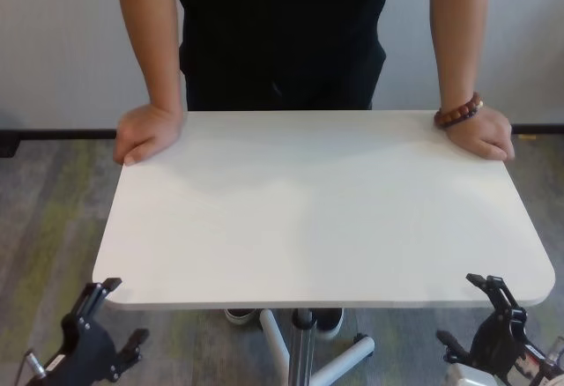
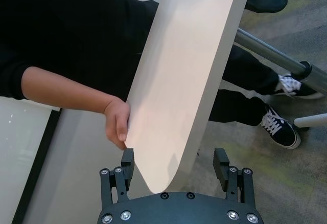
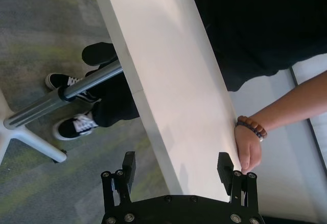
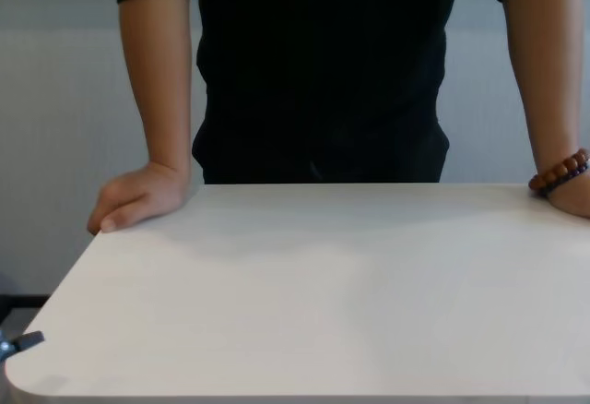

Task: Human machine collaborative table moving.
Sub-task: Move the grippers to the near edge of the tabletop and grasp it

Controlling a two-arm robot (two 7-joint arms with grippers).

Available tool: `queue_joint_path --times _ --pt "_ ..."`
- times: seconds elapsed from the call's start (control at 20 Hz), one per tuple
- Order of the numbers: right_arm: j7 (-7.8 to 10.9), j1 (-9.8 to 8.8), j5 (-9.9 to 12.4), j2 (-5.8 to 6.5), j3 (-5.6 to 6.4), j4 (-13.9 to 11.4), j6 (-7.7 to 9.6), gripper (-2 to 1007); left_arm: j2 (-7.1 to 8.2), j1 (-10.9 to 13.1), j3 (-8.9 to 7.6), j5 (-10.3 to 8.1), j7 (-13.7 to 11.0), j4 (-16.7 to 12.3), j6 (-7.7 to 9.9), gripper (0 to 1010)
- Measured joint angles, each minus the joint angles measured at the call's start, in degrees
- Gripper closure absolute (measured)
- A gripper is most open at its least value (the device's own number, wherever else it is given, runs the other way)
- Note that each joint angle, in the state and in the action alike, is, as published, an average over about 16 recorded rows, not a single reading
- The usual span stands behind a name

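The table (image 1: pixel 317 210) is a white top on a grey post (image 1: pixel 302 351). The human (image 1: pixel 282 33), in a black shirt, stands at its far side with one hand (image 1: pixel 145 135) on each far corner; the hand (image 1: pixel 483 132) on the view's right wears a bead bracelet (image 1: pixel 458 113). The machine's left gripper (image 1: pixel 119 315) is at the near left corner. In the left wrist view the left gripper (image 2: pixel 173 162) is open, with the tabletop's edge (image 2: pixel 168 152) between its fingers. The right gripper (image 1: pixel 467 313) is open at the near right corner, and it (image 3: pixel 176 165) straddles the edge (image 3: pixel 179 152) likewise.
Under the table, white base legs (image 1: pixel 344 360) spread over grey-green carpet (image 1: pixel 53 218). The person's black sneakers (image 2: pixel 278 127) stand close to the post. A pale wall with a dark baseboard (image 1: pixel 62 133) runs behind the person.
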Motion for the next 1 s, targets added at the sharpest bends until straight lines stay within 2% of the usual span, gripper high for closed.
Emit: queue_joint_path --times 0.55,1.0 --pt "1.43 0.26 -1.2 -0.81 1.36 1.0 0.27 0 -3.85 -3.5 1.44 4.35 -0.6 2.9 0.15 8" --pt "2.24 -0.09 -2.5 -1.57 2.22 1.4 1.11 0 -6.28 -6.7 1.84 7.42 -1.4 6.8 0.58 8"
